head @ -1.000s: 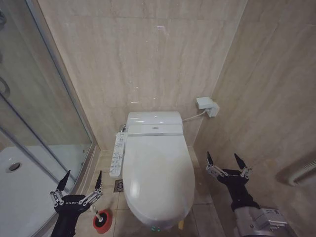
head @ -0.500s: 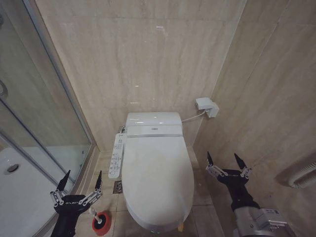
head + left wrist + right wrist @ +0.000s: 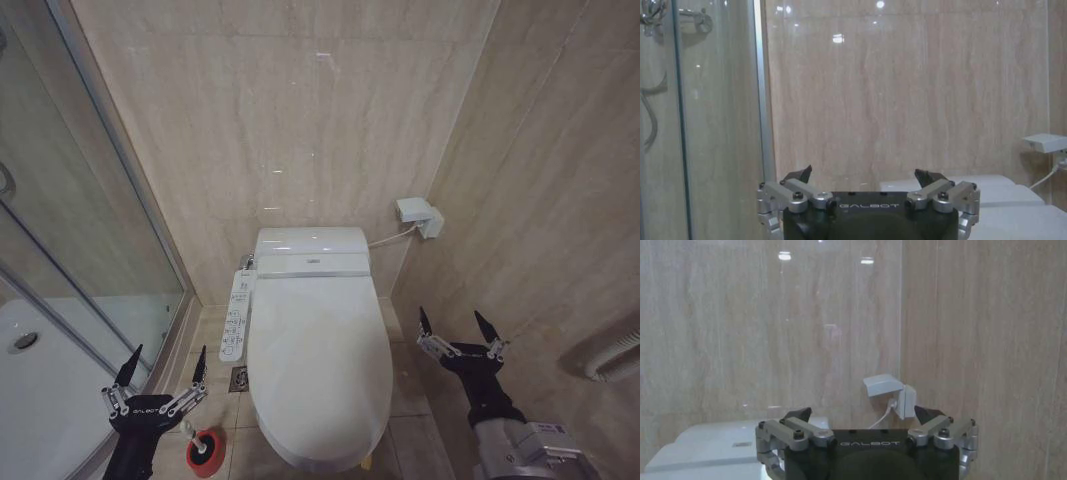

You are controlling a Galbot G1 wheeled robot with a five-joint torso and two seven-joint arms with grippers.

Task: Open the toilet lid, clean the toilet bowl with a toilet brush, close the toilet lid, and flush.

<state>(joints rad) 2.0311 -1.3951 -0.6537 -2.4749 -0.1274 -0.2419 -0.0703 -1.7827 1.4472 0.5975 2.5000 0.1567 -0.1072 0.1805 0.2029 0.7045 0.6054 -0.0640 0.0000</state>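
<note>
The toilet lid point(image 3: 318, 360) is a glossy white oval lying shut over the toilet, so the toilet bowl is hidden. The toilet brush point(image 3: 204, 448) stands in its red round cup on the floor left of the toilet, thin white handle up. My left gripper point(image 3: 168, 358) hovers open just above and left of the brush, holding nothing; the left wrist view shows its fingers point(image 3: 798, 175) spread wide before the wall. My right gripper point(image 3: 450, 318) hangs open to the right of the toilet, near the side wall, also holding nothing. In the right wrist view its fingers point(image 3: 796, 415) are likewise spread.
A long white button remote panel point(image 3: 236, 315) lies along the toilet's left side. The glass shower screen point(image 3: 90, 230) and white shower tray point(image 3: 30, 400) close off the left. A white wall box point(image 3: 420, 215) with a cable sits behind on the right. The tiled side wall point(image 3: 560, 250) stands close.
The whole head picture has shifted a little, so the camera moved: the toilet and brush sit slightly lower and to the left. Both grippers stay open in the same pose.
</note>
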